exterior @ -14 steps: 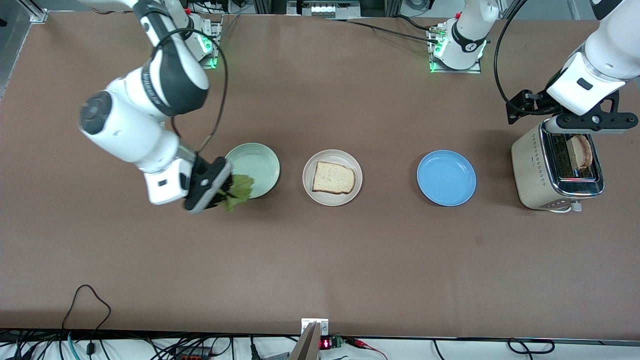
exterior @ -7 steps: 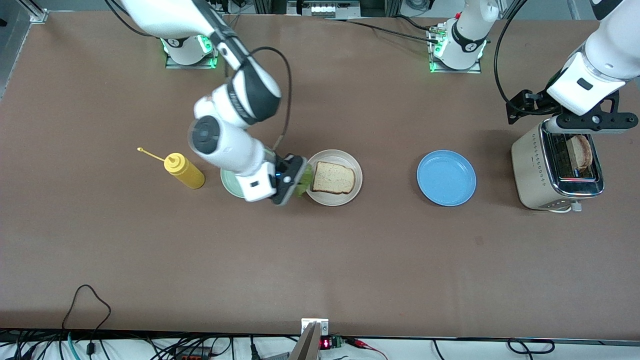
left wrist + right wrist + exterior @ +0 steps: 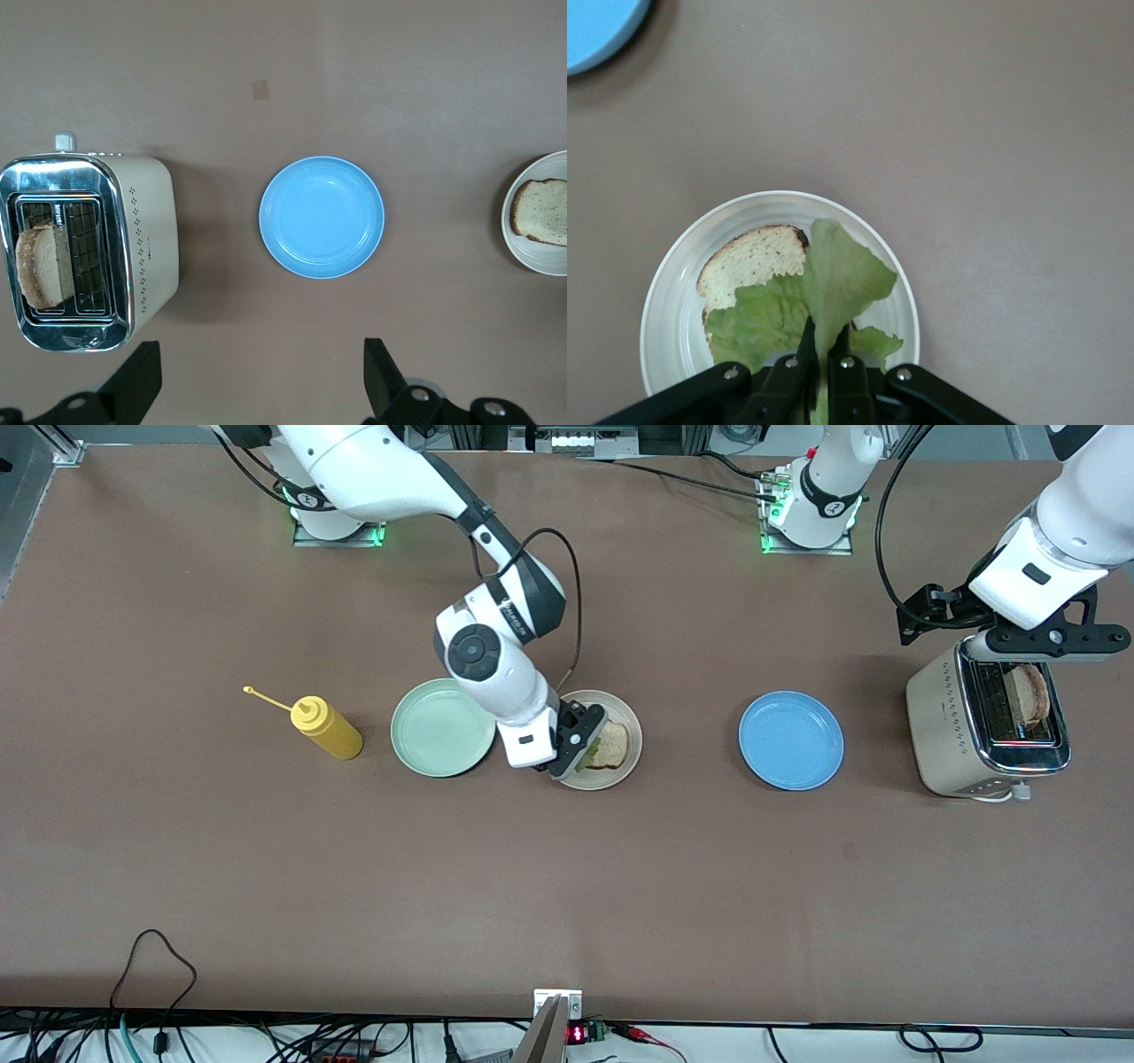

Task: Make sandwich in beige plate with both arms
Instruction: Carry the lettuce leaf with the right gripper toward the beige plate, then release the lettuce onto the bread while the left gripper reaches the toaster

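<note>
The beige plate [image 3: 631,755] holds one toast slice [image 3: 613,746]; in the right wrist view the plate [image 3: 673,301] and toast [image 3: 753,258] show below the jaws. My right gripper [image 3: 586,746] is shut on a crinkly green lettuce leaf [image 3: 842,279] and holds it over the toast and plate. A second toast slice [image 3: 1030,693] stands in the toaster [image 3: 943,722]; it also shows in the left wrist view [image 3: 40,276]. My left gripper [image 3: 257,385] hangs open and empty over the table beside the toaster, fingers [image 3: 381,381] wide apart.
A pale mint-green plate [image 3: 442,727] lies beside the beige plate toward the right arm's end. A yellow squeeze bottle [image 3: 326,727] lies past it. A blue plate [image 3: 790,740] sits between the beige plate and the toaster.
My right arm has carried the lettuce from the mint-green plate across to over the beige plate and toast. The left arm has not moved.
</note>
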